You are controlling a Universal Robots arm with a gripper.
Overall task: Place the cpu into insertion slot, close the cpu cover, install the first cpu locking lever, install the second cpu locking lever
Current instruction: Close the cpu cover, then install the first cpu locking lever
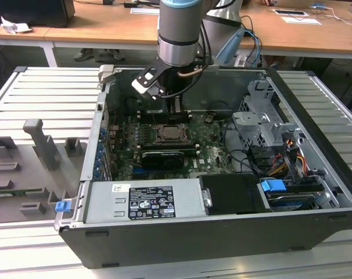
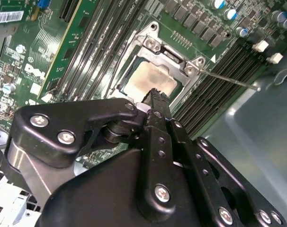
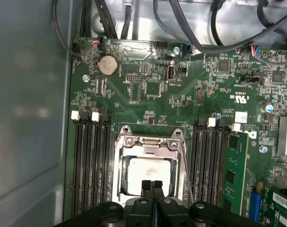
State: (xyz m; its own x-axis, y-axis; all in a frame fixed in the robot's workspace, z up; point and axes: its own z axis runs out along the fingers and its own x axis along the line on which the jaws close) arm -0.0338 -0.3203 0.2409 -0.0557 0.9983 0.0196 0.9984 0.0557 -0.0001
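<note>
The cpu (image 3: pixel 148 174) lies flat in the insertion slot (image 1: pixel 171 133), its pale silver-beige top (image 2: pixel 155 79) showing in both wrist views. The silvery cpu cover (image 3: pixel 150 142) lies down around it as a frame (image 2: pixel 155 43). A thin metal locking lever (image 2: pixel 228 79) sticks out from one corner of the socket, and runs along the socket's side (image 3: pixel 185 170) in the first wrist view. My gripper (image 3: pixel 152 185) hangs just above the cpu's edge, fingers pressed together and holding nothing. Its black fingertip (image 2: pixel 157 97) hides part of the chip. It hangs (image 1: pixel 177 111) over the socket's far side.
Long black memory slots (image 3: pixel 89 161) flank the socket on both sides, one holding a green module (image 3: pixel 233 175). Cables (image 3: pixel 205 23) hang near the board's edge. The open case wall (image 1: pixel 222 238), power supply (image 1: pixel 144 200) and drive cage (image 1: pixel 263 125) surround the board.
</note>
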